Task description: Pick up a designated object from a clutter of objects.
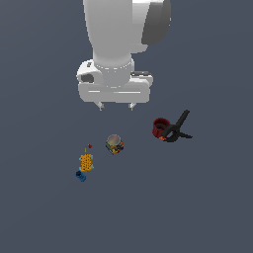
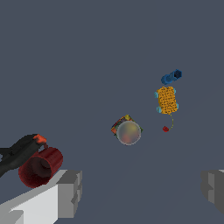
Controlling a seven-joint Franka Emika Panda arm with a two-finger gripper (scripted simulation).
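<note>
Wrist view is showing the fingers (image 2: 68, 192) spread wide, gripping nothing, the gripper (image 1: 116, 105) hanging above the floor. Nearest is sitting the can (image 1: 114, 144); the red cup (image 1: 160, 127) is lying farther off, touching the black clamp (image 1: 178, 128).

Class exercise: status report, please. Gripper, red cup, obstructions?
Gripper open, empty, hovering above the floor. Red cup untouched, off to the exterior view's right. Black clamp pressed against it, crowding the grasp.
</note>
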